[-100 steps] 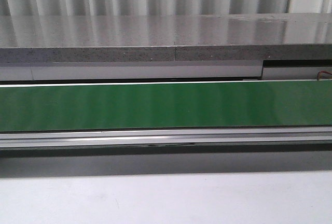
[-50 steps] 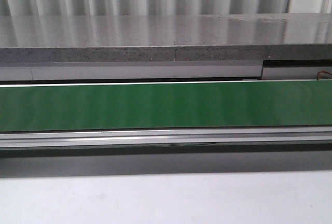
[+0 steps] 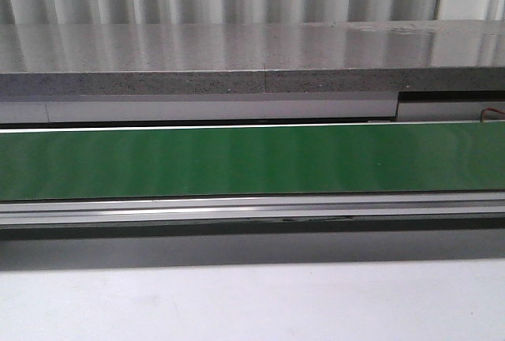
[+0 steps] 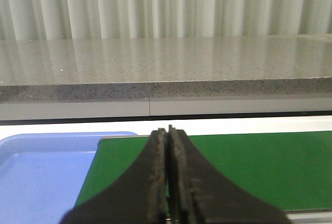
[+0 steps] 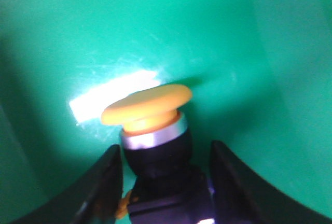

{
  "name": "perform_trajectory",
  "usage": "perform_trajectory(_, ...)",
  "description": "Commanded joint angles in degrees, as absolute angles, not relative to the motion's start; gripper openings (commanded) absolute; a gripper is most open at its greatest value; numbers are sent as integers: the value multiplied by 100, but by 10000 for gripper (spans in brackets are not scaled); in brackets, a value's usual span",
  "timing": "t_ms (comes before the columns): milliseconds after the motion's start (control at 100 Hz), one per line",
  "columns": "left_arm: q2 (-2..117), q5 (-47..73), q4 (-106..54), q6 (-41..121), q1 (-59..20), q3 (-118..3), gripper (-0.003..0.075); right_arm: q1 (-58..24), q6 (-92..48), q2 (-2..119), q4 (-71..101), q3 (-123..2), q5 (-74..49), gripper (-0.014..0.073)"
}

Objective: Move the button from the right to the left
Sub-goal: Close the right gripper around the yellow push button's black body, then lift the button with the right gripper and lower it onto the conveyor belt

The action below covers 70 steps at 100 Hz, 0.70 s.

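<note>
In the right wrist view the button (image 5: pixel 148 107) lies on the floor of a green bin (image 5: pixel 93 32). Its orange-yellow cap points away, and behind it come a silver ring, a black collar and a dark violet block. My right gripper (image 5: pixel 165 146) has just closed on the button, with a black finger on either side of the collar. My left gripper (image 4: pixel 169 129) is shut on nothing and hovers over the near end of the green belt (image 4: pixel 249 167). The front view shows neither gripper nor the button.
A blue tray (image 4: pixel 41 172) sits beside the belt's end in the left wrist view. The front view shows the green conveyor belt (image 3: pixel 252 159) running across, with a metal rail (image 3: pixel 252 208) in front. A speckled stone counter (image 3: pixel 237 57) and a corrugated wall stand behind it.
In the front view a small dark streak on the conveyor's front rail has drifted to the right. Nothing else there has changed.
</note>
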<state>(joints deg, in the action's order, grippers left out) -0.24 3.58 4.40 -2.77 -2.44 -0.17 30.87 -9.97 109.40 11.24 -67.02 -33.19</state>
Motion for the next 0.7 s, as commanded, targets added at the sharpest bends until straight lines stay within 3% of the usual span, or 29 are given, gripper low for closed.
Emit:
perform_trajectory(0, -225, -126, 408, -340, -288, 130, -20, 3116, -1077, 10692, 1247, -6941, -3382, 224)
perform_trajectory(350, -225, -126, 408, -340, -288, 130, -20, 3009, -1077, 9538, 1411, -7253, -4117, 224)
perform_trajectory(690, -225, -126, 408, -340, -288, 130, -20, 1936, -1014, 8717, 1411, -6890, -4266, 224)
